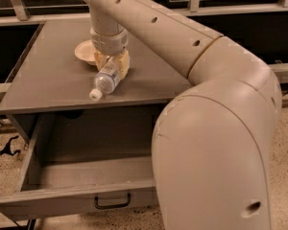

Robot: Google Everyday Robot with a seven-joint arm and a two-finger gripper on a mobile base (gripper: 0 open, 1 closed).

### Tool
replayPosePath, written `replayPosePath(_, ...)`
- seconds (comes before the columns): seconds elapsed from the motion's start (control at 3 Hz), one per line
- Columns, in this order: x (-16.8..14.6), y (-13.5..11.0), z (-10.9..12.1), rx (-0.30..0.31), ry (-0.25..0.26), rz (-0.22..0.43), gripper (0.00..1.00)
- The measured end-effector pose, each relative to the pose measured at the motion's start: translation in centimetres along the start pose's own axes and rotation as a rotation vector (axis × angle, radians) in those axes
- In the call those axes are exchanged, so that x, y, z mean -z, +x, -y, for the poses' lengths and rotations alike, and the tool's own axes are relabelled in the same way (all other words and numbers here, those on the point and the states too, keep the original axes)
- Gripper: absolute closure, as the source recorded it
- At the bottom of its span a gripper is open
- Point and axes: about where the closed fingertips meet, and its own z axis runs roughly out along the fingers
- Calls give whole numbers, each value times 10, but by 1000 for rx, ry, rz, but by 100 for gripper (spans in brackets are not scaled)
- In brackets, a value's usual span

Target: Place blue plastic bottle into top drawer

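The blue plastic bottle (105, 79) lies on its side on the grey cabinet top (48, 80), white cap pointing to the front left. My gripper (112, 63) comes straight down from the arm onto the bottle's rear end. Its yellowish fingers (124, 63) stand on either side of the bottle and press against it. The bottle still rests on the cabinet top. The top drawer (62, 198) is pulled far out below the cabinet's front edge. It is empty inside, and a dark loop handle (112, 202) sits on its front panel.
A beige shallow bowl (85, 51) sits just behind and left of the bottle, touching the gripper's left side. My large arm (216, 128) fills the right half of the view. Speckled floor lies around the cabinet, with dark shelving behind it.
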Motion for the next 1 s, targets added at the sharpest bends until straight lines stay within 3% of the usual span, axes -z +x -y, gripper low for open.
replayPosePath(0.67, 4, 3, -2, -26, 22, 3, 100)
replayPosePath(1.0, 35, 3, -18, -108, 88, 26, 100)
